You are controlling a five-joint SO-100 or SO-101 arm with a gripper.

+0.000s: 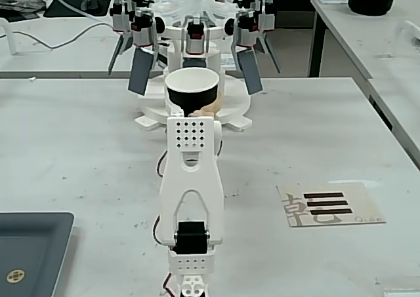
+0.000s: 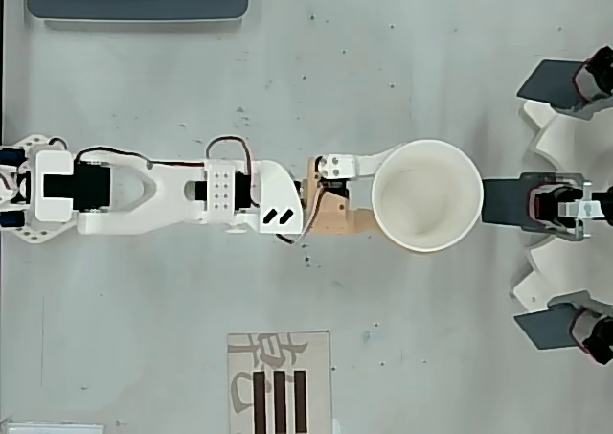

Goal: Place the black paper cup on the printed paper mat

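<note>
gripping the black paper cup (image 2: 426, 196), the pincer (image 2: 369, 196) hangs over a speckled grey-white table (image 1: 79, 153), printed paper mat (image 1: 330, 204) well apart.

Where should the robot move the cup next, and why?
Probably swing it sideways toward the printed paper mat. The tool seems to grip the black paper cup straight ahead of the arm, while in the overhead view the mat lies empty near the bottom edge.

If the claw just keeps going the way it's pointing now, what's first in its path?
The claw points right in the overhead view, at the black paper cup it appears to grip already. Beyond the cup, the first thing in line is the white dispenser rig's middle dark paddle. Heights are unclear, so contact isn't certain.
</note>
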